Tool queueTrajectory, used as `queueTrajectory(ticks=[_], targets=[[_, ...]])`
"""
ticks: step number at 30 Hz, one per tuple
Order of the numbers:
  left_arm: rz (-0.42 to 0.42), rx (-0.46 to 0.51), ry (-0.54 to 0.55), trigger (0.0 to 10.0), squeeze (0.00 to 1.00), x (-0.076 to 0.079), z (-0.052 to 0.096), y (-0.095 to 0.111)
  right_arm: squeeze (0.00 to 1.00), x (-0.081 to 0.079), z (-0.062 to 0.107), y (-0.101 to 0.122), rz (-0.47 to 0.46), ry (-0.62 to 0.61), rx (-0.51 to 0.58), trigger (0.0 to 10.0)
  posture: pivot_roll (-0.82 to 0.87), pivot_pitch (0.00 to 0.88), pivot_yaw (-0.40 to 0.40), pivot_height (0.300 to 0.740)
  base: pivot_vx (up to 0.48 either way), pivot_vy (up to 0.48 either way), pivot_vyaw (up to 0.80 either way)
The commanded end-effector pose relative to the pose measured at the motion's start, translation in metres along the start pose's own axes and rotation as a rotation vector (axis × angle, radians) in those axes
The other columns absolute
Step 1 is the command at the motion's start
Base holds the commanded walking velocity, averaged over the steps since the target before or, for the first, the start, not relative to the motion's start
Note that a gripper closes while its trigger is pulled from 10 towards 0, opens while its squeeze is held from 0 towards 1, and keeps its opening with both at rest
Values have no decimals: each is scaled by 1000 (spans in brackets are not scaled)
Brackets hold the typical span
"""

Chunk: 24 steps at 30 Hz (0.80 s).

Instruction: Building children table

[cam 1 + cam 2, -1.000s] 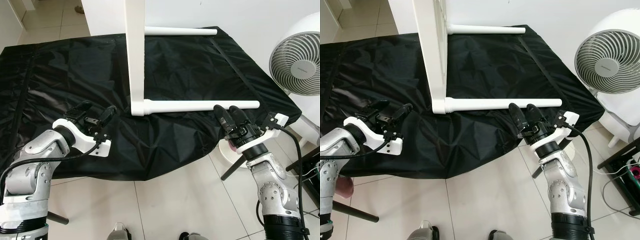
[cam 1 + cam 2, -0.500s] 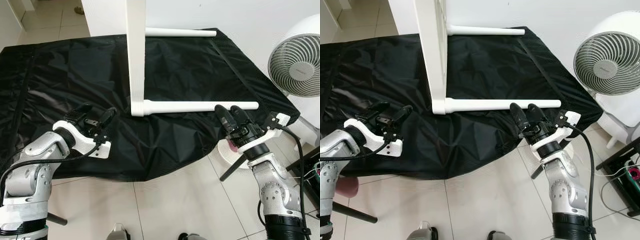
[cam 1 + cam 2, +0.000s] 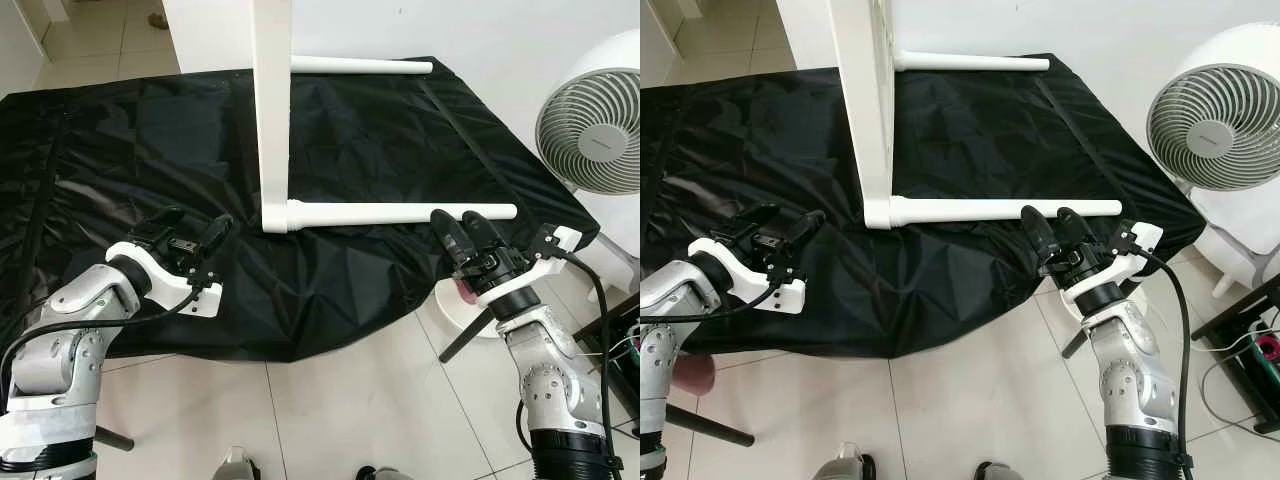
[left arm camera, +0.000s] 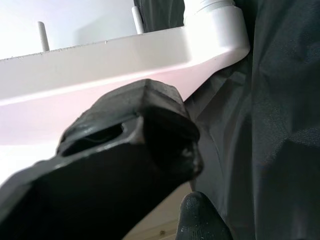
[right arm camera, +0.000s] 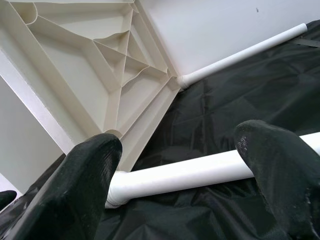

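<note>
Currently a white children's table point(image 3: 272, 110) stands on its side on a black sheet point(image 3: 150, 150) covering a raised surface, its two fitted legs point(image 3: 400, 212) lying level and pointing toward the sheet's right edge, probably so the ribbed underside stays reachable. The right gripper point(image 3: 466, 238), fingers spread wide and empty, hovers at the sheet's front right corner just beside the nearer leg's tip. The left gripper point(image 3: 190, 232), also open and empty, waits near the front edge, with bare sheet between it and the tabletop.
</note>
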<state>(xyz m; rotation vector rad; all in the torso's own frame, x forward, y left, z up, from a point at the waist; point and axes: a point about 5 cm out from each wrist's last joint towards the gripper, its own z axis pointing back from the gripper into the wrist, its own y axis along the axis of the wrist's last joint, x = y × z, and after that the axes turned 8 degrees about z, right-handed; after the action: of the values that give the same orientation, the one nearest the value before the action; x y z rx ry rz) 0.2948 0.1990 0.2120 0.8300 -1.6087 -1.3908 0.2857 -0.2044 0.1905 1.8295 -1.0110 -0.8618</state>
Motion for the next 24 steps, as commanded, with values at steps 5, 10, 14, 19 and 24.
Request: queueTrajectory(ticks=[5, 10, 14, 19, 24], targets=[[23, -9, 112, 10000, 0, -8, 3, -11, 0, 4, 2, -2, 0, -15, -16, 10000, 106, 139, -17, 740, 0, 0, 0], [40, 4, 196, 10000, 0, -15, 3, -14, 0, 3, 2, -2, -2, -17, -14, 10000, 103, 137, -17, 740, 0, 0, 0], [51, 17, 251, 10000, 0, -21, 2, -16, 0, 3, 2, -2, 0, -16, -14, 10000, 100, 134, -17, 740, 0, 0, 0], [58, 27, 286, 10000, 0, -24, 2, -17, 0, 3, 3, -2, 2, -16, -13, 10000, 98, 130, -17, 740, 0, 0, 0], [52, 46, 315, 10000, 0, -27, 2, -16, 0, 3, 2, -2, 4, -16, -9, 10000, 96, 120, -18, 740, 0, 0, 0]])
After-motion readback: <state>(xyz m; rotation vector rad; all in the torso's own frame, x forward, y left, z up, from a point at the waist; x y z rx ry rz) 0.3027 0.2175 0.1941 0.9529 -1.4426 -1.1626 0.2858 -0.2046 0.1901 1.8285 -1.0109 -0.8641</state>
